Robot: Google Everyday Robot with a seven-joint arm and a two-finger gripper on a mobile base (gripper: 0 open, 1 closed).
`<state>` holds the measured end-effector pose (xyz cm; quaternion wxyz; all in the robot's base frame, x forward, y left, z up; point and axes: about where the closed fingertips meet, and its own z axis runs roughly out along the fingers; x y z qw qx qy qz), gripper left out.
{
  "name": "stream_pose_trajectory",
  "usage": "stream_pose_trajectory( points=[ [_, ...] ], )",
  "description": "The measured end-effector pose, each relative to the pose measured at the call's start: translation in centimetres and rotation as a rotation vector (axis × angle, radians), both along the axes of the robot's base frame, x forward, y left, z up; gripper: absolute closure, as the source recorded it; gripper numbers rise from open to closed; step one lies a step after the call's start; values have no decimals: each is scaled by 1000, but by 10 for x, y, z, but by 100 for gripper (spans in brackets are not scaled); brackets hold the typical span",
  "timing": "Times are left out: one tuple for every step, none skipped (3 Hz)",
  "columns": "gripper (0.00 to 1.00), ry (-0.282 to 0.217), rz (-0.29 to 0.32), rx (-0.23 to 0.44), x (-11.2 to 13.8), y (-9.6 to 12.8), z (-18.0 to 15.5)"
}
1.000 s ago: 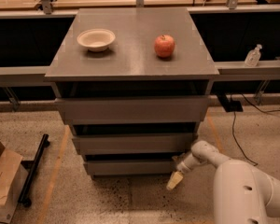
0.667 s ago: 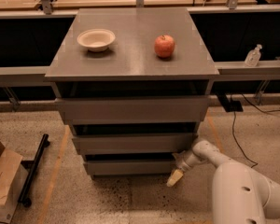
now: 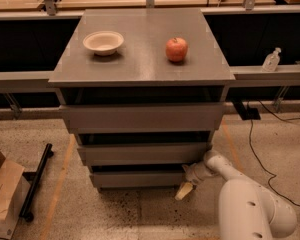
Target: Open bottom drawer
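Your bottom drawer (image 3: 140, 179) is the lowest of three grey fronts stacked under the counter (image 3: 140, 66). It has a plain flat face with no handle, it looks narrower than the two above, and a dark gap separates it from the middle drawer (image 3: 142, 153). It sits directly left of the end effector, running away from it along the floor line. From this angle you cannot tell whether it stands out at all from the cabinet.

The end effector (image 3: 184, 190) is low down at the drawer's right front corner, its pale tip angled down and to the left, just below the drawer's lower edge. It appears to touch or nearly touch that corner, but you cannot tell which. You also cannot tell whether the end effector is open or closed. The white arm (image 3: 252, 209) runs back from it to the lower right.

Well above the end effector, on the counter, an apple (image 3: 176, 49) stands almost straight over it and a bowl (image 3: 103, 42) lies up and to the left, well apart from the apple. The top drawer (image 3: 142, 116) sits above the middle one.

Compared with a second ago, you see almost no change. The drawer front lies in the same place with the same dark gap above it. The end effector stays at the same corner, perhaps a shade further left, with the arm's bend a touch closer to the cabinet. The apple and bowl have not moved.
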<state>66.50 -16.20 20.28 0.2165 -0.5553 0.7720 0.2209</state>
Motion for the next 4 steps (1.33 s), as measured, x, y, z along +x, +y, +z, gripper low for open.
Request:
stream_pose_trajectory(
  points=[
    [0, 44, -4, 31, -14, 12, -19],
    [15, 45, -4, 31, -15, 12, -15],
    [38, 45, -4, 31, -15, 12, -13],
    [61, 45, -4, 31, -15, 12, -10]
  ],
)
